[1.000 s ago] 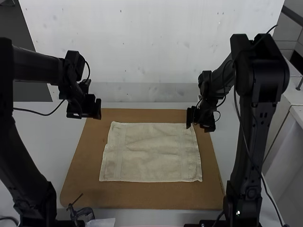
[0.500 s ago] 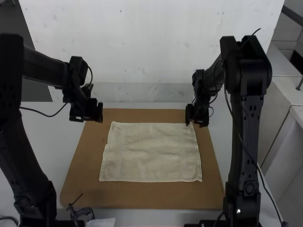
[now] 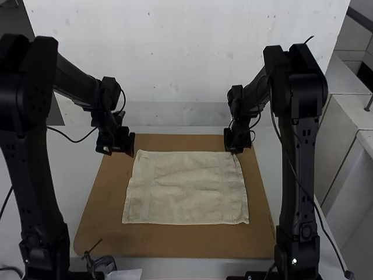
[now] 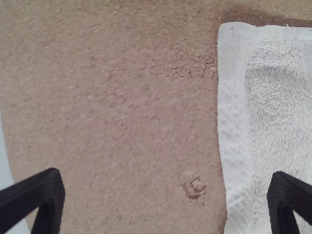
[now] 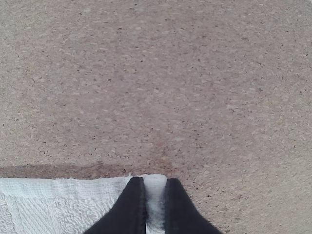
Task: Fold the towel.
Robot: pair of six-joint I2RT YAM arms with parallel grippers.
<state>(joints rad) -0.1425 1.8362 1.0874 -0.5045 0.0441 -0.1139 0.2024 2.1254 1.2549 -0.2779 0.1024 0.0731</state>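
Observation:
The off-white towel [image 3: 186, 186] lies spread flat on the brown board, its surface slightly wrinkled. At its far left corner, just outside the edge, is my left gripper [image 3: 127, 146]. In the left wrist view this gripper [image 4: 166, 183] is wide open over bare board, one finger over the border of the towel [image 4: 273, 112]. My right gripper [image 3: 235, 147] is at the far right corner. In the right wrist view the fingers of that gripper [image 5: 155, 187] are close together, pinching the corner of the towel [image 5: 73, 204].
The brown board [image 3: 175, 242] extends beyond the towel on all sides, on a pale table [image 3: 58, 169]. A small dark clamp [image 3: 102, 263] and a white slip of paper [image 3: 125, 274] are at the near left edge. A pale wall stands behind.
My left gripper has moved right, toward the towel's far left corner. My right gripper has shifted slightly left along the far edge. The towel's far right corner has stayed in place.

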